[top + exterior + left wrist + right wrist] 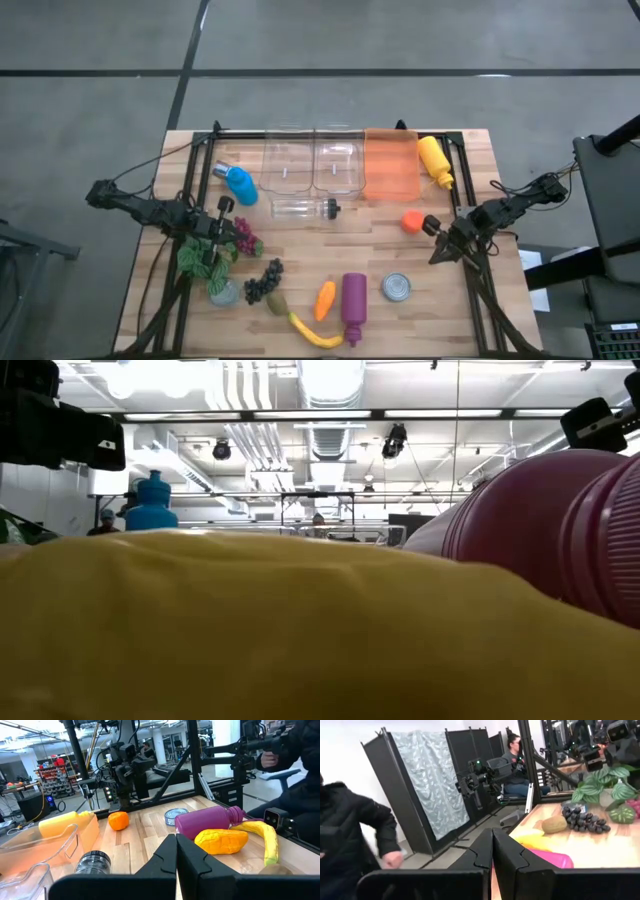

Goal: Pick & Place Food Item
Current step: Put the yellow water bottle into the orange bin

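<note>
Food lies along the table's near half: an orange fruit (412, 221), a carrot (325, 299), a yellow banana (315, 333), dark grapes (263, 282), a kiwi (277, 303) and red grapes (246, 238). My left gripper (236, 230) is shut and sits at the left side, by the red grapes, touching nothing that shows. In its wrist view (176, 851) the carrot (221, 841), banana (265, 837) and orange (119, 820) lie ahead. My right gripper (430, 240) is shut at the right side, just near of the orange; its wrist view (492, 845) faces the dark grapes (582, 820).
Two clear bins (312, 160) and an orange bin (390, 165) stand along the far edge. Around them are a blue bottle (238, 183), mustard bottle (434, 160), clear bottle (300, 208), purple bottle (353, 305), can (397, 288) and plant (205, 260). People sit beyond the table.
</note>
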